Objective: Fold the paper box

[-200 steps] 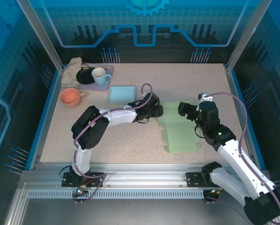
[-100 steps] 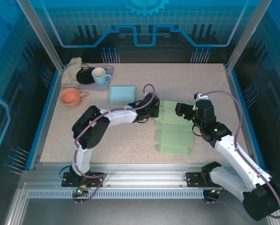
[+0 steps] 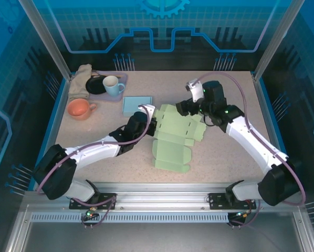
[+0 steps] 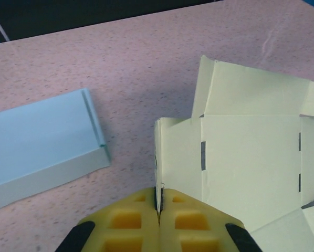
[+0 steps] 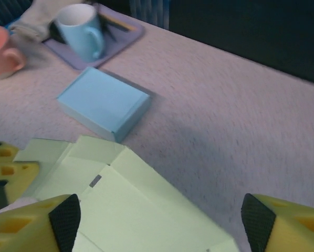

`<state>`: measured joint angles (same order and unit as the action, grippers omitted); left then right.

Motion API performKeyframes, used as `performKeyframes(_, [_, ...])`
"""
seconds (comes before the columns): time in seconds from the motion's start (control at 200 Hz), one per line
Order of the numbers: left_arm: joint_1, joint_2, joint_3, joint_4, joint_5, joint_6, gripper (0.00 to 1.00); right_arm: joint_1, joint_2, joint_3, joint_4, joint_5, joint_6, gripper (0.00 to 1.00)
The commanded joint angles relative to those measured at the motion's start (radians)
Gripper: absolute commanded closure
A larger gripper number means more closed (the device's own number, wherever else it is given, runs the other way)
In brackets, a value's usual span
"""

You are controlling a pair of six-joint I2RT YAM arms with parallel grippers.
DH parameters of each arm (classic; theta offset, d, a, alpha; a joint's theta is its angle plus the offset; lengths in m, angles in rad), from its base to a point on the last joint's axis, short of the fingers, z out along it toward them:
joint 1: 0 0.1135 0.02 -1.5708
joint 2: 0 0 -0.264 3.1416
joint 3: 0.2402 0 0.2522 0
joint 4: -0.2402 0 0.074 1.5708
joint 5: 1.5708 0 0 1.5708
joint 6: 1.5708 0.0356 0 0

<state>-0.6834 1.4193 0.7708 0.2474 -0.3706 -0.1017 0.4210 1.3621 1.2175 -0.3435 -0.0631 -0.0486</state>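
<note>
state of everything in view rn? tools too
pale green cardboard box blank: unfolded, not yet formed
left tool: shut on the blank's edge
right tool: open, over the blank
light blue paper box: folded, closed
blue ceramic mug: upright on purple tray
orange cup: upright
beige cloth: bunched beside the tray

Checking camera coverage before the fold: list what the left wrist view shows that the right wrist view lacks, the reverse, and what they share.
Left wrist: the left gripper shut on the edge of the flat paper box.
Right wrist: the blue mug, orange cup and purple tray, with the right gripper open over the paper box.
Both: the paper box, the closed blue box and the table.
</note>
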Motion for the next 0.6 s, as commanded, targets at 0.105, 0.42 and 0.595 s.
performKeyframes(0.105, [0.025,-0.099,-0.093,0.143,0.020,0.055,1.00,-0.070,0.034,-0.016,-0.067,-0.308,-0.521,0.32])
performKeyframes(0.42, [0.026,-0.154,-0.173,0.219,0.084,0.086,1.00,-0.118,0.121,-0.012,-0.160,-0.294,-0.744,0.45])
performKeyframes(0.595, [0.025,-0.147,-0.189,0.229,0.083,0.091,1.00,-0.123,0.185,0.039,-0.250,-0.238,-0.775,0.50])
